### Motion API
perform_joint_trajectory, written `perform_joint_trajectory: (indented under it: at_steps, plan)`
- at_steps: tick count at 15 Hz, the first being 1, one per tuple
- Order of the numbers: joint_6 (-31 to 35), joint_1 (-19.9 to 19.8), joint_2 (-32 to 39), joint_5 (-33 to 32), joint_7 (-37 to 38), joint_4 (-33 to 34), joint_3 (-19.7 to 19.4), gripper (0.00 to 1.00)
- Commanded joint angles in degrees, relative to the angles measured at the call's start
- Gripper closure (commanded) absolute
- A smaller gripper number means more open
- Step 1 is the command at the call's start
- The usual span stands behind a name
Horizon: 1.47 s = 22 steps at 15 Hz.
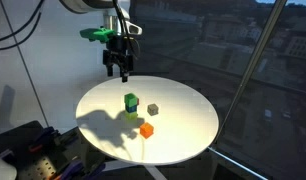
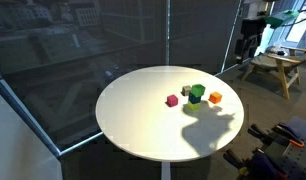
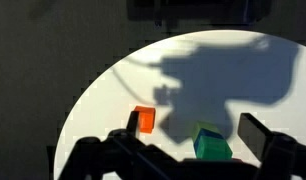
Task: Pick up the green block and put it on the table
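The green block [image 1: 130, 100] sits on top of a blue block, which sits on a paler yellow-green block [image 1: 133, 116] near the middle of the round white table [image 1: 183, 140]. It also shows in the other exterior view [image 2: 197, 93] and low in the wrist view [image 3: 211, 147]. My gripper [image 1: 117, 68] hangs open and empty well above the table's near side, apart from the blocks. It appears at the upper right in an exterior view [image 2: 247, 52]. In the wrist view its two dark fingers [image 3: 193, 128] stand wide apart, framing the green block far below.
An orange block [image 1: 146, 129] [image 2: 215, 97] [image 3: 144, 120] lies beside the stack. A grey block [image 1: 152, 108] and a magenta block [image 2: 172, 100] lie close by. Dark windows surround the table [image 2: 133, 120]. A wooden chair [image 2: 278, 65] is behind the arm.
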Motion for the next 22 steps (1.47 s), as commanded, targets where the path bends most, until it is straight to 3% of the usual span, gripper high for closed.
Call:
perform_joint_trajectory:
  at_steps: [1, 22]
  plan:
    - [-0.1, 0.1, 0.1, 0.0, 0.0, -0.1, -0.1, 0.0]
    - [2.6, 0.6, 3.8, 1.8, 2.0, 2.1, 0.3, 0.0]
